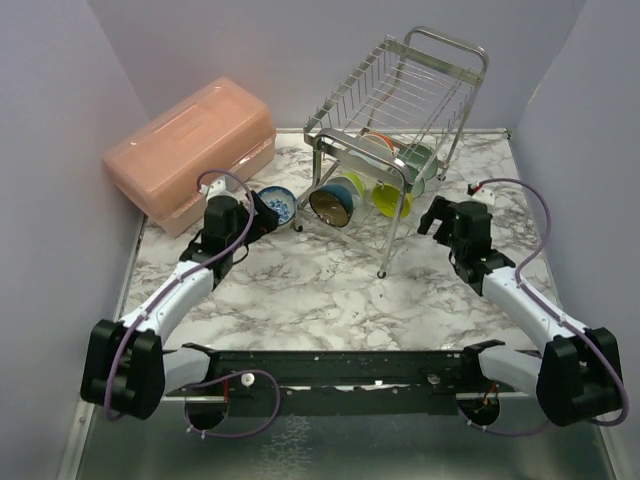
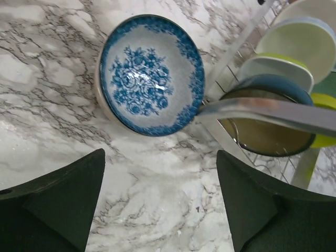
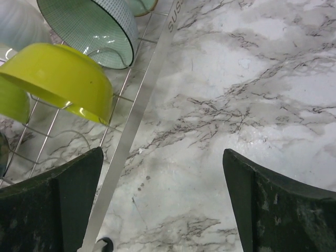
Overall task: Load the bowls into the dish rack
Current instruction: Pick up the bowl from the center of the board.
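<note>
A blue-and-white patterned bowl (image 1: 279, 206) sits on the marble table just left of the steel dish rack (image 1: 425, 75); in the left wrist view the bowl (image 2: 151, 73) lies ahead of my fingers. My left gripper (image 1: 262, 212) is open and empty, right beside it. The rack's lower shelf holds several bowls on edge: a teal one (image 1: 333, 203), a lime one (image 1: 392, 199), a mint green one (image 1: 419, 161) and pale ones behind. My right gripper (image 1: 437, 216) is open and empty, right of the rack. The right wrist view shows the lime bowl (image 3: 58, 79) and the mint bowl (image 3: 92, 26).
A pink plastic lidded box (image 1: 190, 150) stands at the back left, close behind my left arm. The rack's front leg (image 1: 383, 272) stands on the table between the arms. Purple walls close in both sides.
</note>
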Robot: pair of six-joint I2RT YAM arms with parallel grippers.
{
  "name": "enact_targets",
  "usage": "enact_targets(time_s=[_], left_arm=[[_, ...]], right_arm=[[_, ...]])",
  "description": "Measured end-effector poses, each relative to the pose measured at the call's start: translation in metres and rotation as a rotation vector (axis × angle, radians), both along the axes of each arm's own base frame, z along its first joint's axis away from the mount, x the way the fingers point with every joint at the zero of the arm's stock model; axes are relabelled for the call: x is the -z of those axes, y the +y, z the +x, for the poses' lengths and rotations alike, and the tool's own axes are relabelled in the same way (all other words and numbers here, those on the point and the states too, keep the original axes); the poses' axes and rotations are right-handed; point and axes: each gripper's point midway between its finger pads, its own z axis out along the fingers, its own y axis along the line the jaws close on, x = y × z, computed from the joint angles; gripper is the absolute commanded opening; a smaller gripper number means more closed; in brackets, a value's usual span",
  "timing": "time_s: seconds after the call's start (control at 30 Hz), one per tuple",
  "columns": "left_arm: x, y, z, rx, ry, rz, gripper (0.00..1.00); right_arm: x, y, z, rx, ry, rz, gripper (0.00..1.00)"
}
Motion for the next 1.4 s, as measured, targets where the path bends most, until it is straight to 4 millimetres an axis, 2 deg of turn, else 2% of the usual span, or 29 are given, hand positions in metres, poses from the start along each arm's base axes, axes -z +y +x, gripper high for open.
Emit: enact_targets(time_s=[0.27, 0.4, 0.63, 0.77, 0.9, 1.13, 1.27, 1.4], left_arm=[[0.025, 0.025, 0.042, -0.052, 0.128, 0.065, 0.55], [0.032, 0.028, 0.057, -0.031, 0.148, 0.130, 0.50], [0.048, 0.034, 0.076, 0.017, 0.172, 0.264, 0.33], [0.055, 0.044, 0.075, 0.022, 0.185, 0.346, 0.32], [0.056, 0.051, 0.075, 0.014, 0.182, 0.392, 0.37], [0.064, 0.052, 0.082, 0.017, 0.200, 0.414, 0.37], [0.073, 0.051, 0.086, 0.022, 0.222, 0.417, 0.29], [0.072, 0.049, 0.092, 0.024, 0.218, 0.415, 0.23]], right_arm=[[-0.007, 0.001, -0.023, -0.023, 0.024, 0.030, 1.00], [-0.005, 0.000, -0.035, -0.021, 0.037, 0.041, 1.00], [0.005, 0.002, -0.048, -0.027, 0.081, 0.071, 1.00], [0.008, 0.003, -0.050, -0.028, 0.094, 0.074, 1.00], [0.009, 0.003, -0.050, -0.030, 0.097, 0.074, 1.00], [0.015, 0.007, -0.049, -0.047, 0.125, 0.078, 1.00], [0.013, 0.008, -0.048, -0.053, 0.122, 0.082, 1.00], [0.012, 0.009, -0.048, -0.056, 0.122, 0.084, 1.00]])
